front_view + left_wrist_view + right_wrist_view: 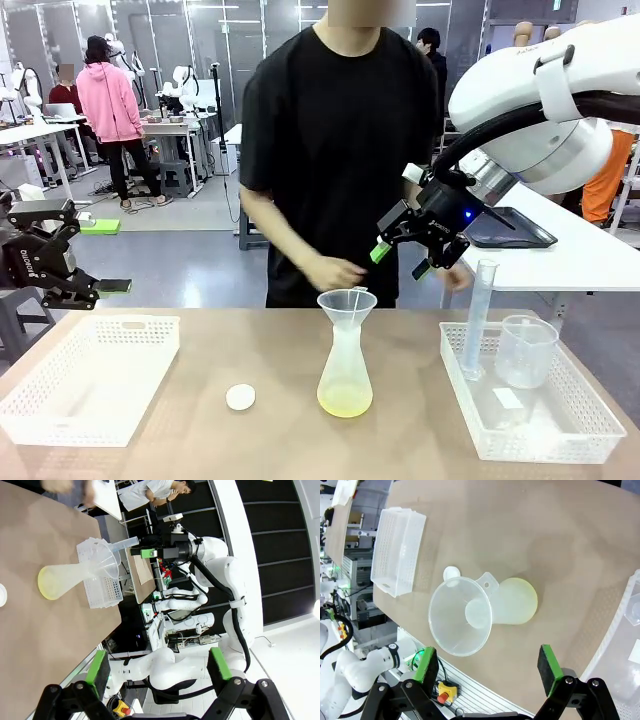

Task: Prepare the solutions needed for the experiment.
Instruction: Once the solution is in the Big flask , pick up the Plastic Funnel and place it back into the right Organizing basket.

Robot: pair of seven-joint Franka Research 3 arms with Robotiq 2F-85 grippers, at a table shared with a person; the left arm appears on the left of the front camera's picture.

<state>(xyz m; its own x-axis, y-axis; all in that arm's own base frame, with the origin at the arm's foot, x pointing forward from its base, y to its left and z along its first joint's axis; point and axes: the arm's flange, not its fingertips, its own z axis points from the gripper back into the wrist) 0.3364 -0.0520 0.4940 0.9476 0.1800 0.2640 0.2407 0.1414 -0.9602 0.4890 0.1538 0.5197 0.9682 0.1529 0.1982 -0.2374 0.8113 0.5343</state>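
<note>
From the front we see the flask [345, 355] of pale yellow liquid [345, 402] on the surface [250, 340], funnel [347, 303] in its neck, stopper [240, 397] beside, right claw [401, 261] open aloft. Left wrist: left claw [157, 665] open, empty. Right wrist: down the funnel's mouth.

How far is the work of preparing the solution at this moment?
Done: pale yellow liquid is in the flask; the cylinder stands in the basket. In hand: the open right pincer hovers above the funnel, holding nothing. Left: the funnel sits in the neck, the stopper lies on the table.
</note>
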